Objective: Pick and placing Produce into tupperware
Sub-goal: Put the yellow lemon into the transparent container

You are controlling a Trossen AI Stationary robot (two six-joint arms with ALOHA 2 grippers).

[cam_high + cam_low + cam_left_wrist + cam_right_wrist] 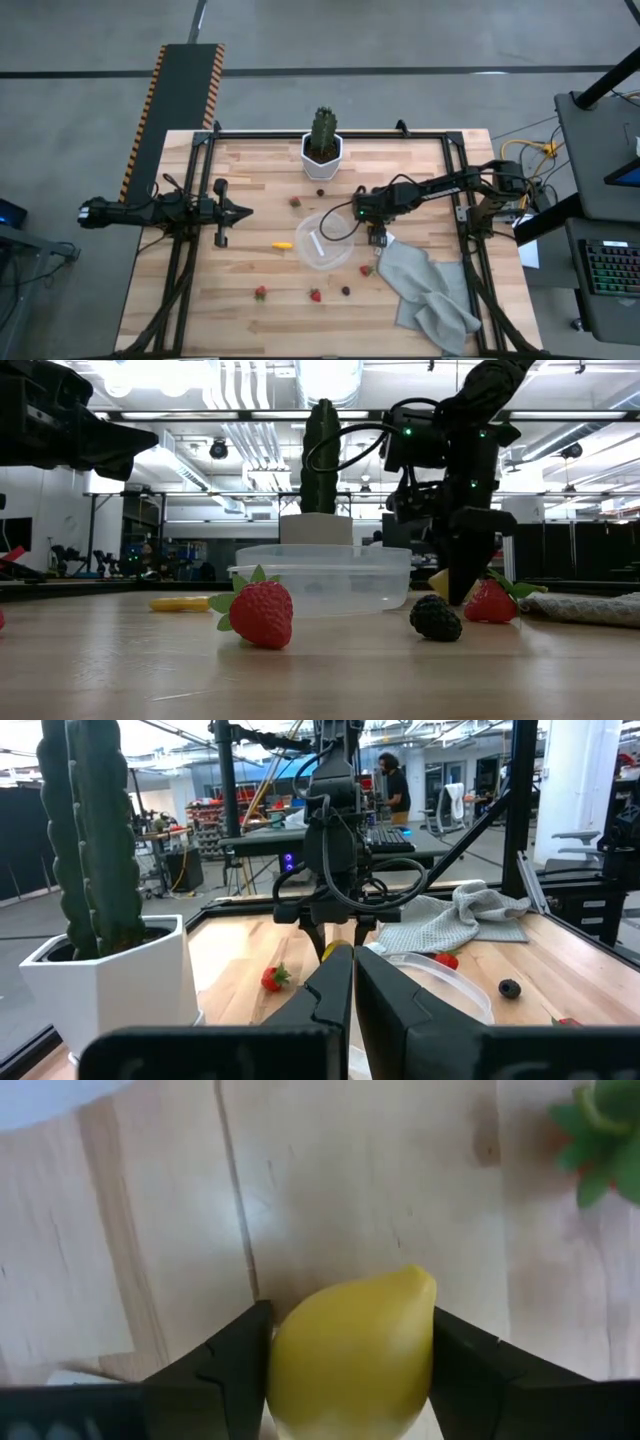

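The tub [325, 242] looks empty with strawberries [261, 292] and berries [346, 291] scattered on the table [260, 180], while the right gripper [345, 1365] pinches the lemon [350, 1342] just beside the tub.

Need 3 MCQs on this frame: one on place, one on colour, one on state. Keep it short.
1. Where is the right gripper?
A. over the cactus
B. down at the table beside the tupperware, near the grey cloth
C. off the table

2. What colour is the piece between the right fingers?
A. red
B. black
C. yellow

3. How do the left gripper fingers stand?
A. shut, nothing between them
B. wide open
C. shut on a strawberry

Key: 1 B, the high view shows it beside the tupperware rim by the cloth. 2 C, the right wrist view shows the yellow lemon between both fingers. 3 A, the left wrist view shows them together and empty.
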